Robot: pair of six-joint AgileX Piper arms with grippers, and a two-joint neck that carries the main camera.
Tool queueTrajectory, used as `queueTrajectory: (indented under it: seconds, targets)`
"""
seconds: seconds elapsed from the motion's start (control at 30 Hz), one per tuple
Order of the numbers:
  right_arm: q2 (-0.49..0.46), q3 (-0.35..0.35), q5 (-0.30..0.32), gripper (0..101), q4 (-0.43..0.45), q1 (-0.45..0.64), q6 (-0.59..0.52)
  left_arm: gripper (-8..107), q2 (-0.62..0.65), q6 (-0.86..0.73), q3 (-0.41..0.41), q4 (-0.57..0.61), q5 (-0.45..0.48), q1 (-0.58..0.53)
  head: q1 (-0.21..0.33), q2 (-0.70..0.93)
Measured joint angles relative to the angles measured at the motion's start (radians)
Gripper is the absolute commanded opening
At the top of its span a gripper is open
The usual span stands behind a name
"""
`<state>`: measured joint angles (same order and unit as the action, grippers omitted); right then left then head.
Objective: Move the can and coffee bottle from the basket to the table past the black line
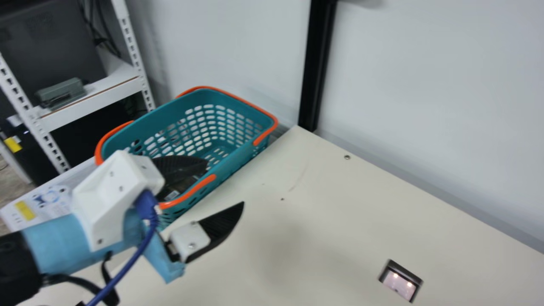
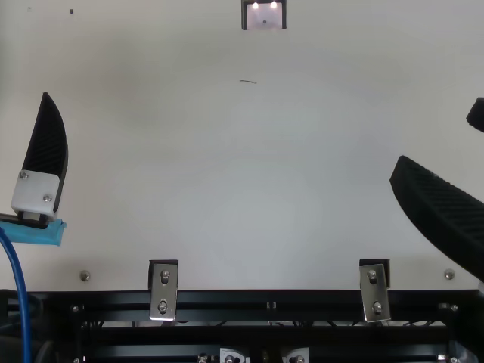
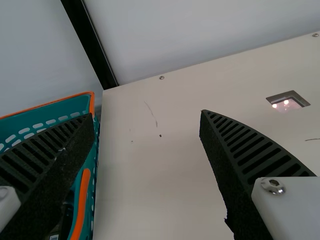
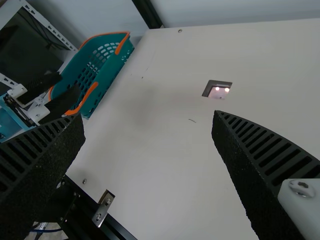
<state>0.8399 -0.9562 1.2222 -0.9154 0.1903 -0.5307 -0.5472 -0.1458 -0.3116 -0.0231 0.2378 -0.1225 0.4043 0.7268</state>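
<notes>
Fingers spread and holding nothing: so stands the left gripper [image 1: 225,183], one finger over the basket [image 1: 240,158], the other over the table [image 1: 340,204] beside it. The right gripper [image 4: 148,117] is spread too, its grip empty, well apart from the basket.

Inside the basket, at the end by the left gripper, lies a dark thing [image 1: 172,195] with a pale label, partly hidden by the finger and rim. I cannot tell whether it is the can, the bottle or both.

Lowering now looks the main risk: with the fingers astride the near wall, closing could pinch the wall or its orange handle [image 1: 196,191] and tip or drag the basket. The left gripper likely needs to shift inward first. Even then, a finger may catch the handle, or push the load against the basket's end wall. A shallow grip on something smooth could slip during the lift. Which mark counts as the black line is unclear, so a release too near the basket might fall short.
</notes>
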Motion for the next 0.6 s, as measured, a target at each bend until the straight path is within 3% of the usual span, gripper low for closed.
queueTrajectory:
  seconds: [0.27,0.6]
  targets:
    - [0.000,0.000,0.000,101,0.000,0.000,0.000,90,0.000,0.000,0.000,0.000,0.000,0.000,-0.005,0.020]
    - [0.000,0.000,0.000,101,0.000,0.000,0.000,90,0.000,0.000,0.000,0.000,0.000,0.000,-0.005,-0.067]
